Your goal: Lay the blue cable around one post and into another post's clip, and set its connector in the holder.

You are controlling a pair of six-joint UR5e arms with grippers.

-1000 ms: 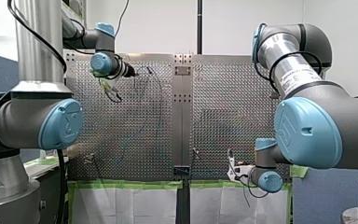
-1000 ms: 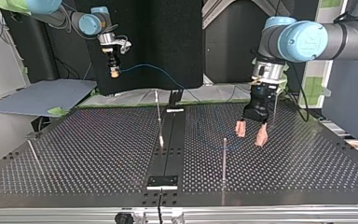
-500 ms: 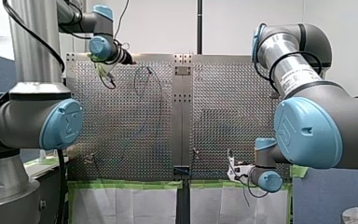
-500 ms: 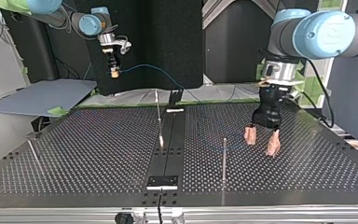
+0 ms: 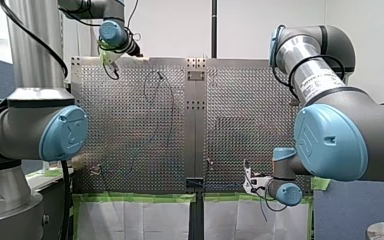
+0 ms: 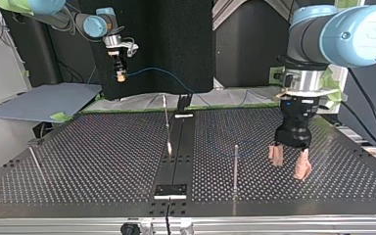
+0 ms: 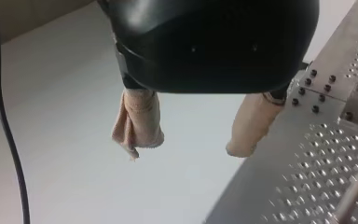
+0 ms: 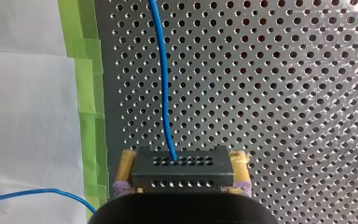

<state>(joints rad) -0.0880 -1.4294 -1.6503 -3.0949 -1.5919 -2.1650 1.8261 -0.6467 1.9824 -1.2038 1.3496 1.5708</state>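
Observation:
In the right wrist view my right gripper [image 8: 183, 184] is shut on a dark connector block [image 8: 183, 169], and the blue cable [image 8: 161, 79] runs ahead from it over the perforated plate. At the top view's left that gripper [image 6: 120, 74] hangs high above the table's far edge, and the cable [image 6: 152, 69] arcs from it down toward the middle. My left gripper [image 6: 290, 163] hovers over the table at the top view's right, beside a thin post [image 6: 235, 165]. Its beige-padded fingers [image 7: 137, 125] stand open with nothing between them.
A second post [image 6: 166, 122] stands near the table's middle strip and a slanted thin one [image 6: 34, 159] at the top view's left. A dark plate [image 6: 171, 190] lies at the near edge, a small black bracket [image 6: 183, 104] at the far edge. Green tape [image 8: 87, 88] lines the border.
My left gripper has travelled toward the top view's near right, away from the thin post, still open. My right gripper and the connector have stayed where they were.

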